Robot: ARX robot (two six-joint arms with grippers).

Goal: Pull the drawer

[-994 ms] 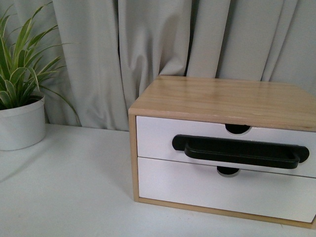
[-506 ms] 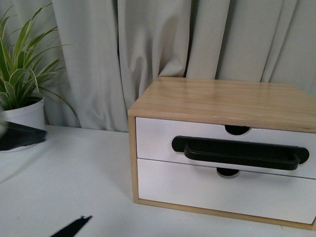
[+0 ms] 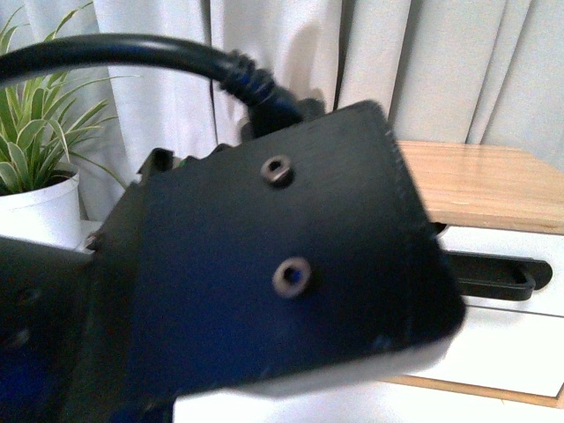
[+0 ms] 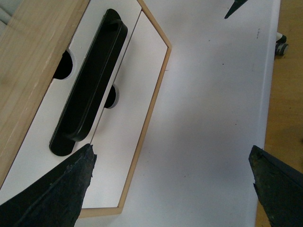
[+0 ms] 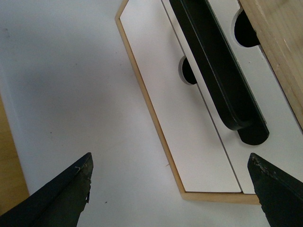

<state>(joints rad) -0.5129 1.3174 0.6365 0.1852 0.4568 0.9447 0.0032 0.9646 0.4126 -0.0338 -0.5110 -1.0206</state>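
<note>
Zero progress: white-fronted drawer with long black bar handle [image 4: 47, 118] looks shut; my left end effector [image 4: 171, 153] and right end effector [image 5: 170, 158] gape wide, empty.

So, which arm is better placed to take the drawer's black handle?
Probably right, narrowly. The left end effector and right end effector are open, facing the drawer. Its handle looks larger in the right wrist view, so that arm seems nearer; the left arm blocks the front view.
</note>
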